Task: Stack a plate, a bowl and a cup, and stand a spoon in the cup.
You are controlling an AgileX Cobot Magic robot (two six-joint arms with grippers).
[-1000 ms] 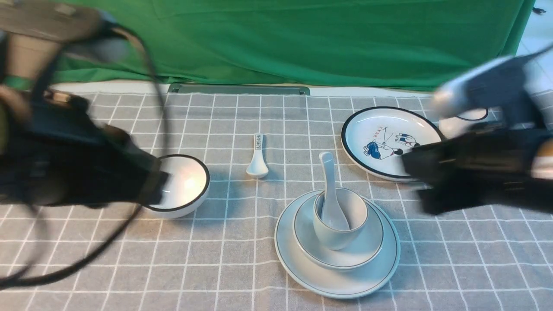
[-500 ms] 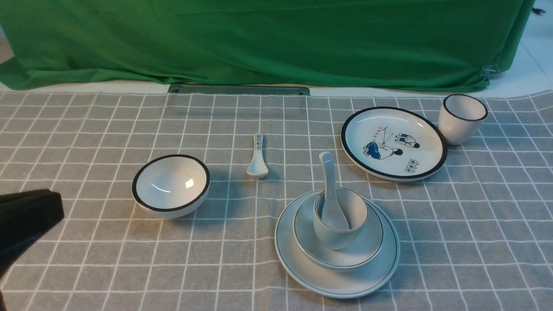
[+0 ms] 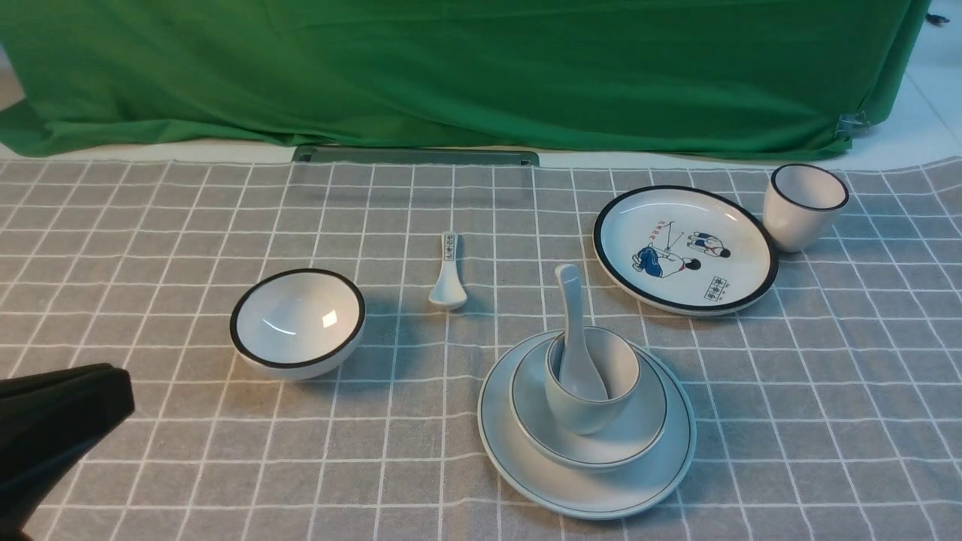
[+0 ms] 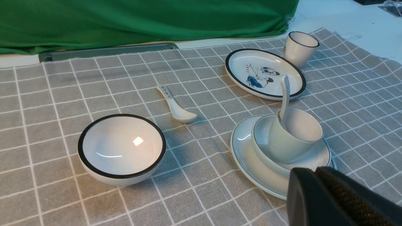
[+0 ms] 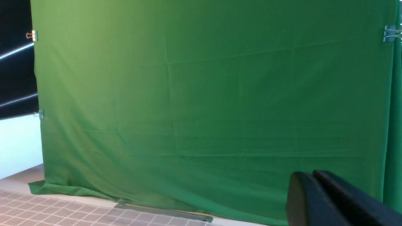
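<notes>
The pale plate [image 3: 586, 492] lies front centre-right on the checked cloth. In it sits the shallow bowl [image 3: 648, 439], and the cup [image 3: 590, 417] stands in the bowl. The plain white spoon [image 3: 573, 315] stands in the cup, its handle leaning up and away. The left wrist view shows the same stack: plate [image 4: 246, 157], bowl [image 4: 317, 157], cup [image 4: 282, 144], spoon [image 4: 285, 92]. My left gripper [image 3: 116, 383] [image 4: 314, 172] is shut and empty, high above the table at the front left, well apart from the stack. My right gripper [image 5: 311, 175] is shut and empty, out of the front view, facing the green backdrop.
A black-rimmed bowl [image 3: 298, 323] sits left of centre, with a small marked spoon [image 3: 449, 274] beside it. A black-rimmed cartoon plate [image 3: 639, 218] and a black-rimmed cup [image 3: 804, 207] stand at the back right. The green backdrop [image 3: 481, 68] closes the far edge.
Both arms have pulled back from over the table. The right arm has left the front view. The left gripper's tip has crept a little rightward at the lower left.
</notes>
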